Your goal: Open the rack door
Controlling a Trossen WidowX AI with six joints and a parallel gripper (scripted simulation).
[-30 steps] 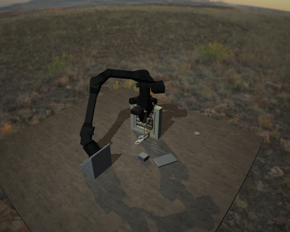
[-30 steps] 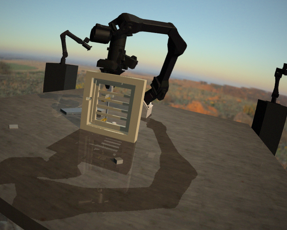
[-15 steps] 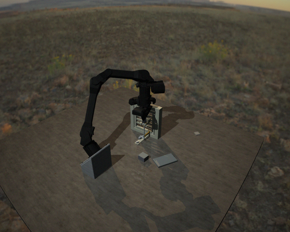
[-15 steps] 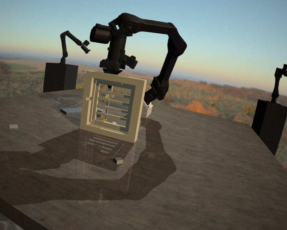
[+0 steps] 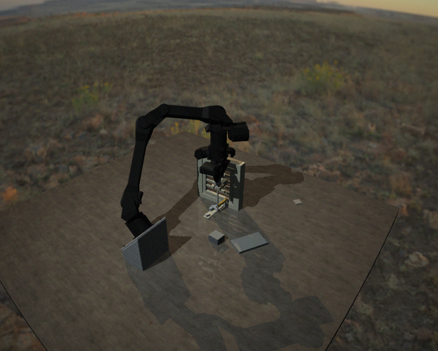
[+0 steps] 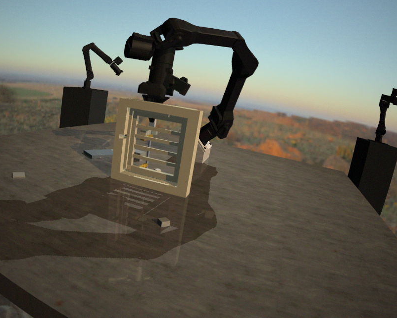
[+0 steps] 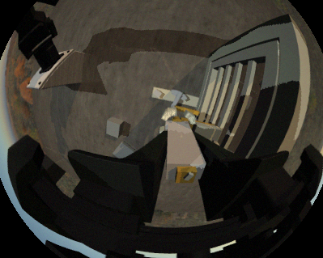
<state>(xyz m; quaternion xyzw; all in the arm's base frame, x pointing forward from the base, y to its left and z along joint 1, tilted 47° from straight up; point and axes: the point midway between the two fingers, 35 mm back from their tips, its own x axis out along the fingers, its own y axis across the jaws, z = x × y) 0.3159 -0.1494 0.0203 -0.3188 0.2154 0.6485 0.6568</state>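
Handle (image 5: pixel 218 199) (image 6: pixel 148 154) (image 7: pixel 184 147): gripper (image 5: pixel 218 182) (image 6: pixel 151 120) (image 7: pixel 178 135) pinched it
Slip: soft squeeze might have caused it
Near block (image 5: pixel 215 238) (image 7: pixel 115 128): wide swing could have hit it

The arm (image 5: pixel 136 159) (image 6: pixel 213 36) (image 7: pixel 39 46) is raised in 1 tall arch. Its lower link stands steeply upward, and the forearm (image 5: pixel 184 112) (image 6: pixel 214 36) spans nearly level at the top. The wrist (image 5: pixel 218 138) (image 6: pixel 161 63) is directed downward. The gripper (image 5: pixel 218 182) (image 6: pixel 151 120) (image 7: pixel 178 135) points down, its 2 opposed black fingers clamped with a narrow gap between them.
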